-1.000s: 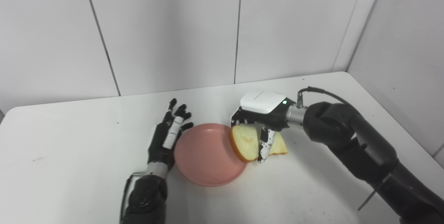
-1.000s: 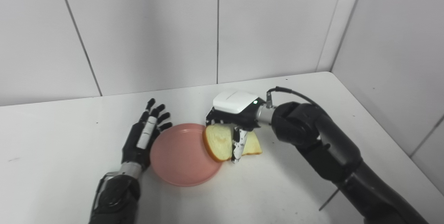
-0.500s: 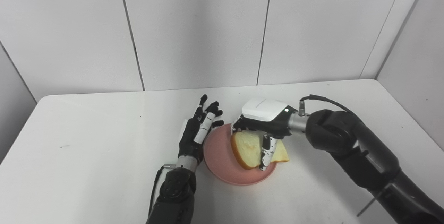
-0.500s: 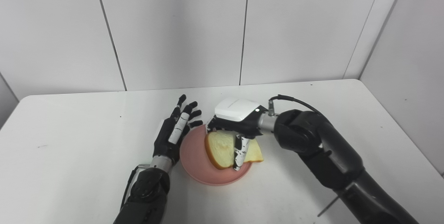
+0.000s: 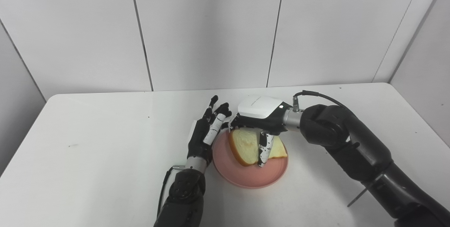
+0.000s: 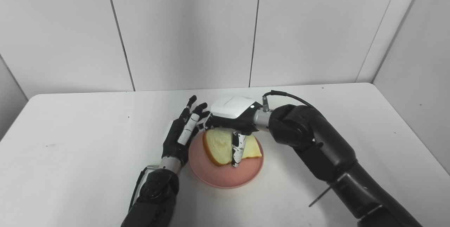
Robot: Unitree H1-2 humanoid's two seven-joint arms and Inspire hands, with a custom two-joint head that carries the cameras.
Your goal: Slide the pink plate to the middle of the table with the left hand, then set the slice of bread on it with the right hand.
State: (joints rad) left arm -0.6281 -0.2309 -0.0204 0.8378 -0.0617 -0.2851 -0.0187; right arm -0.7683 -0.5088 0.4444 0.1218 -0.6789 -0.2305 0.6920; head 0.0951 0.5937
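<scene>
**Holding bread above the pink plate: both hands at mid-table**

Spanning the whole lower part of both views, the white table (image 5: 88,170) backs onto a panelled white wall (image 5: 211,30). Its surface shows a few small dark specks.

Right arm (image 5: 355,149): black casing, entering from the lower right, with a black cable looping above the wrist. No writing on the casing can be read.

Pink plate (image 5: 246,179): round, lying flat near the middle of the table, between the two hands. Its left rim sits just beside the left hand; whether they touch cannot be told.

Left hand (image 5: 205,135): resting on edge at the plate's left side, palm toward the plate, fingers (image 5: 215,107) extended and spread a little. It grips nothing.

Right hand (image 5: 262,123): white back cover with a small green light lit near the wrist. A faint line of grey lettering runs across the cover, too small to read. Its fingers curl down around the bread, with the thumb (image 5: 263,148) pressed against the near face.

Slice of bread (image 5: 246,142): pale crumb, orange-brown crust, held tilted on edge over the plate. Its lower crust is at the plate's surface or just above it; contact cannot be confirmed.
</scene>
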